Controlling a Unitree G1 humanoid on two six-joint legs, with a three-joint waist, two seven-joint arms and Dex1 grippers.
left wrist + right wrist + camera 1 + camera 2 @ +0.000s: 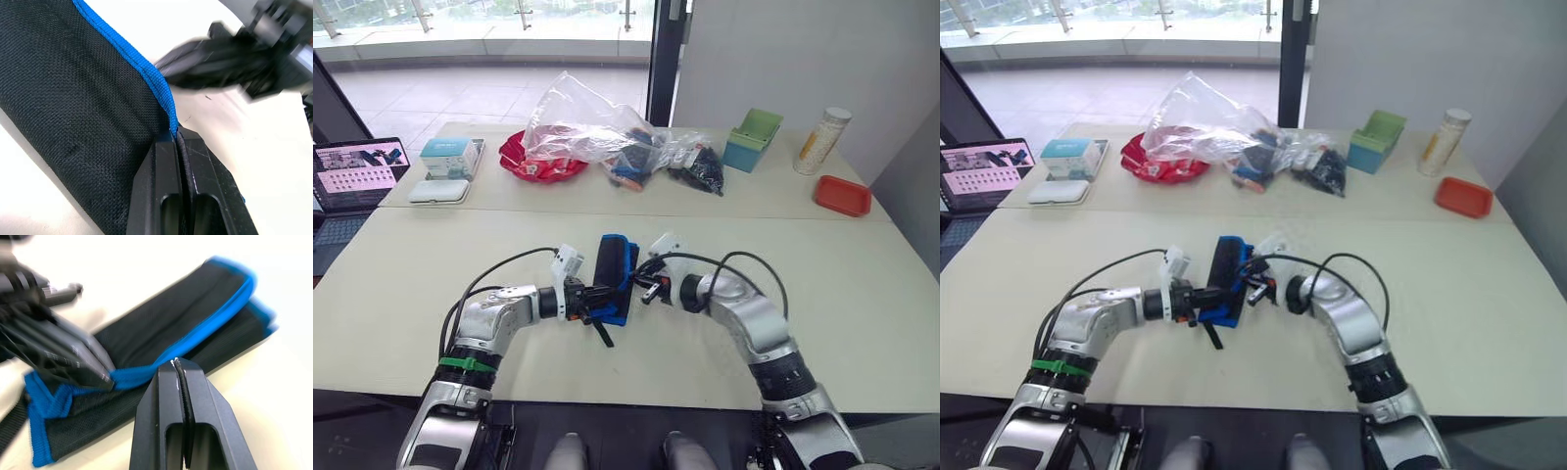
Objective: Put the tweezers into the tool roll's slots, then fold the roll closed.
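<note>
Left end effector pinching tool roll (615, 274) edging.
Left end effector (594, 302) clamps thin blue trim; uneven pull could slip, roll springs open.

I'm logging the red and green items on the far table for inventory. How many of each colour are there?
Red: 2, the red bowl under the clear plastic bag and the red tray.
Green: 1, the green bin.
Total: 3
</note>
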